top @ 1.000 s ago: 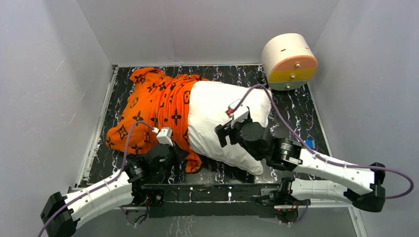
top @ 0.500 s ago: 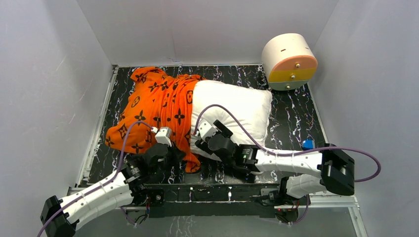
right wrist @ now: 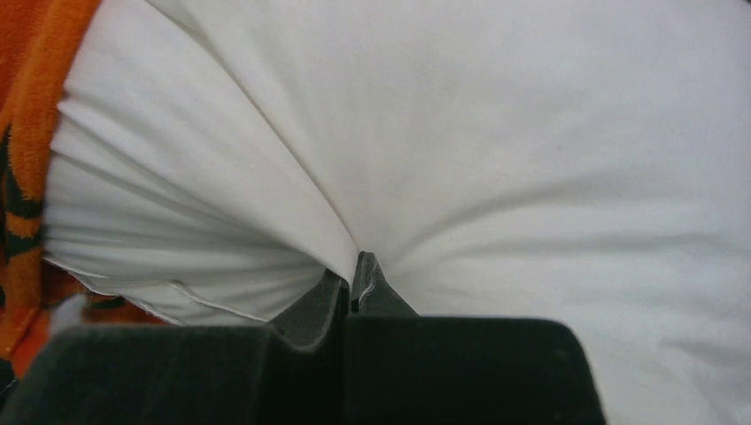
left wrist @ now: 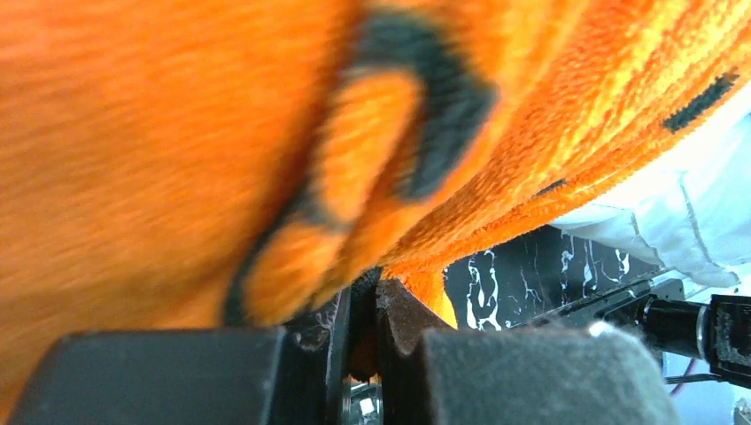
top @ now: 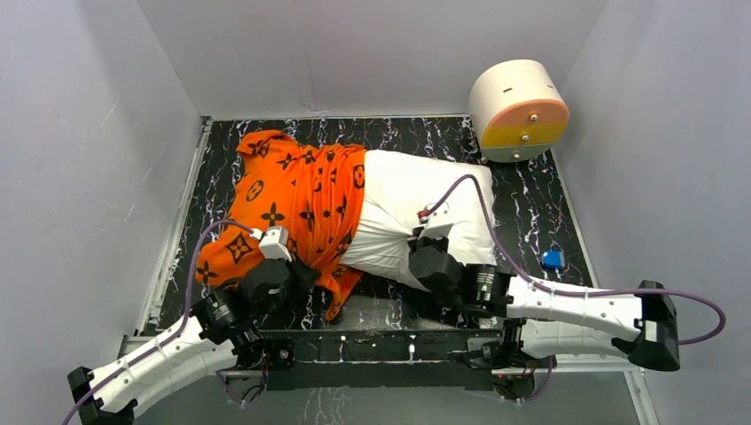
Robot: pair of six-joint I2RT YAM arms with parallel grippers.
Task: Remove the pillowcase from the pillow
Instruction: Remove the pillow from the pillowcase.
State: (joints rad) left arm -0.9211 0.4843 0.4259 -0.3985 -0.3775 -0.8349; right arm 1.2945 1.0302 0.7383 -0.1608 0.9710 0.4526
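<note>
Peering through the left wrist camera, I get mostly blurred orange plush: the pillowcase (left wrist: pixel 177 133) fills the view close up and its dark motifs smear. At the bottom, the left gripper (left wrist: pixel 363 310) has its fingers drawn nearly together with a fold of the orange hem pinched between them. From above, that gripper is in plain view over the fabric's near edge, with its black fingers closed on the hem. The right gripper (right wrist: pixel 352 279) is clamped narrow on a tuck of the pillow (right wrist: pixel 531 133), with white creases fanning out from the pinch. The overhead view hides those fingers behind the wrist. A round drawer box (top: pixel 518 111) sits at the far right corner of the bench (top: pixel 531 212), near the pillow's far corner. A small blue object (top: pixel 553 258) lies by the right edge, too small to identify. The pillow lies mid-bench with its long axis running left to right. Its left half is inside the case and its bare white end points toward the right edge.
</note>
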